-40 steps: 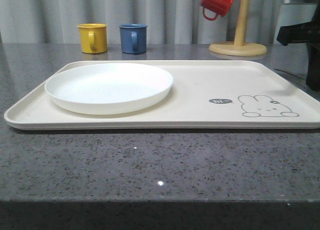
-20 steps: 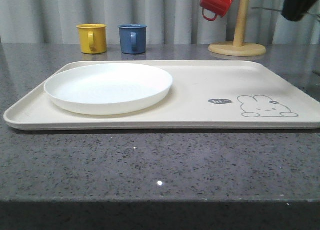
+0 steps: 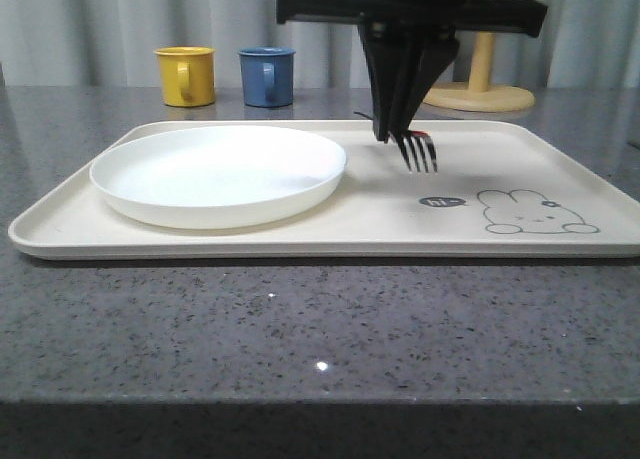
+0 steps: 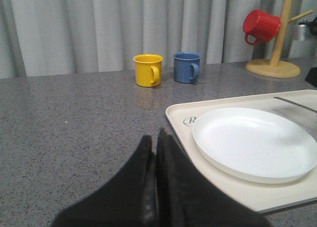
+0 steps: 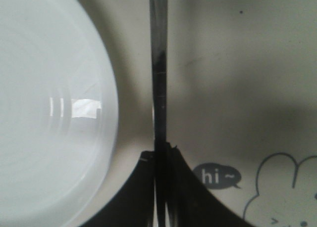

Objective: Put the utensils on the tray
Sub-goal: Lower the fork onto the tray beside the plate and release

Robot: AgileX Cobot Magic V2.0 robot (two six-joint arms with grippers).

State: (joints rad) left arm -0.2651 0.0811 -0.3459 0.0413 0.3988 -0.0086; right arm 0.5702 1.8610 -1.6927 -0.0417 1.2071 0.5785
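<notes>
The fork point(image 3: 420, 153) was gripped by the right tool point(image 3: 398, 131), held above the cream tray point(image 3: 380, 229) just right of the white plate point(image 3: 218, 173) (tines near the "hi" bubble point(image 3: 441, 201)). The left tool point(image 4: 154, 153) was closed on nothing over the table point(image 4: 74, 123).

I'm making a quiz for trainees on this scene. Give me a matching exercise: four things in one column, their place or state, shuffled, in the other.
Things:
1. fork
2. white plate
3. red mug
4. left end effector

Places or states:
A. hanging on the wooden mug tree
B. shut, over bare counter
C. held by the right end effector above the tray
D. lying on the tray's left part

Pairs: 1-C, 2-D, 3-A, 4-B
</notes>
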